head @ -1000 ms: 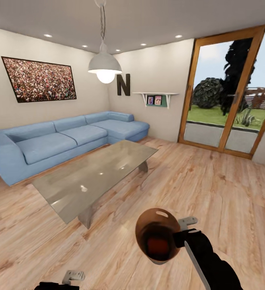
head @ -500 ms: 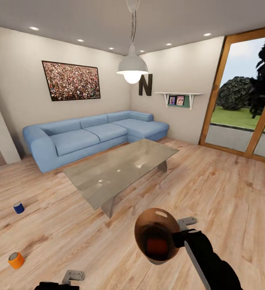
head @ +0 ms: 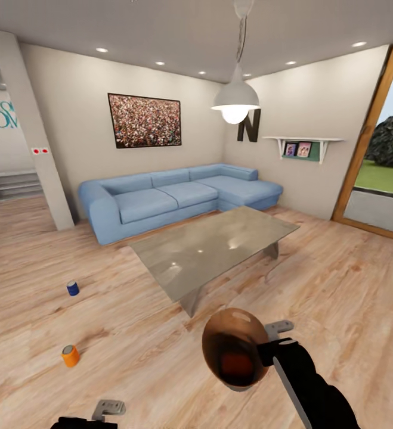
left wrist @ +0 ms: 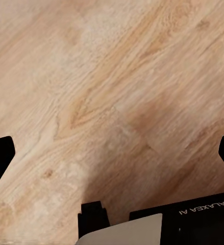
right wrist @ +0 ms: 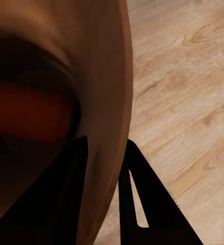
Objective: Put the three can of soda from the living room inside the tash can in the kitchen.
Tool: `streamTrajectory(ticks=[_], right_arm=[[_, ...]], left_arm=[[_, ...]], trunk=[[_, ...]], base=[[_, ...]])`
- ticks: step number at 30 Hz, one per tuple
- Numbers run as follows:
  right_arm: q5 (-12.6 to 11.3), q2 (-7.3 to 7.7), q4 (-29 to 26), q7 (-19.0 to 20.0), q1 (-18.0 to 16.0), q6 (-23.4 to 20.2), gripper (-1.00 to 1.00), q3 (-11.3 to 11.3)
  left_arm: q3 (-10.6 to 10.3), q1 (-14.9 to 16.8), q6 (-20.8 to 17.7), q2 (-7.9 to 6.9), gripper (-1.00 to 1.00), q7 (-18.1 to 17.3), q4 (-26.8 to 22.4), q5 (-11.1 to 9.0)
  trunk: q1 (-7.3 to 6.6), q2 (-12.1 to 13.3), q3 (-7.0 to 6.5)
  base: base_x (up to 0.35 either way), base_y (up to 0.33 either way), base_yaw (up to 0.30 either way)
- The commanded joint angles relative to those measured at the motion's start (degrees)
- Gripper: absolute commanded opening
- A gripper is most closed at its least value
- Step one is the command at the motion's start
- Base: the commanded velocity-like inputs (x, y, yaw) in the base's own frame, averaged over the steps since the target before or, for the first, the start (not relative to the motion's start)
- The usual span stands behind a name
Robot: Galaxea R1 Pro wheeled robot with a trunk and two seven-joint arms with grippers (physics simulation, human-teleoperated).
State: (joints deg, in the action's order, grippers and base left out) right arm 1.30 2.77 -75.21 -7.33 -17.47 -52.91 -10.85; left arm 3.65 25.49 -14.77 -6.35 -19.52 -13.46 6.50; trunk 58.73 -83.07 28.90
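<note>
My right gripper [head: 266, 351] is shut on the rim of the tash can [head: 235, 348], a round bin with a glossy copper-brown inside, held over the wood floor. An orange-red shape [head: 237, 361] shows at its bottom. In the right wrist view the fingers [right wrist: 73, 178] straddle the bin's wall [right wrist: 106, 102]. A dark blue can of soda [head: 73, 288] stands on the floor at the left. An orange can of soda [head: 70, 356] stands nearer to me. My left gripper [head: 108, 410] is low at the picture's bottom edge; its wrist view shows it open [left wrist: 112, 153] over bare planks.
A low glass table [head: 214, 247] stands ahead, with a long blue corner sofa [head: 178, 196] behind it. A white pillar [head: 35, 137] at the left borders an opening to another room. A wood-framed glass door [head: 375, 149] is at the right. Open floor lies around the cans.
The camera has swung left, so the room has shifted right in the picture. The blue and orange cans, then the pillar, came into view. The bin and both grippers keep their places.
</note>
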Motion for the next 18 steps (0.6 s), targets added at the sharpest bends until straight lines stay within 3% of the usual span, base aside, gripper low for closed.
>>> streamTrajectory(ticks=[1,18], right_arm=[[-1.7,-0.03,0.0,0.1,0.0,0.2,-1.00,-0.1],[-1.7,-0.05,0.0,0.2,0.0,0.2,-1.00,-0.1]], left_arm=[[0.0,0.0,0.0,0.01,1.00,0.0,0.0,0.0],[0.0,0.0,0.0,-0.06,1.00,-0.1,0.0,0.0]], trunk=[[0.00,0.0,-0.01],[0.00,0.0,-0.01]], base=[[-0.148,0.232,0.299],[-0.109,0.166,0.299]])
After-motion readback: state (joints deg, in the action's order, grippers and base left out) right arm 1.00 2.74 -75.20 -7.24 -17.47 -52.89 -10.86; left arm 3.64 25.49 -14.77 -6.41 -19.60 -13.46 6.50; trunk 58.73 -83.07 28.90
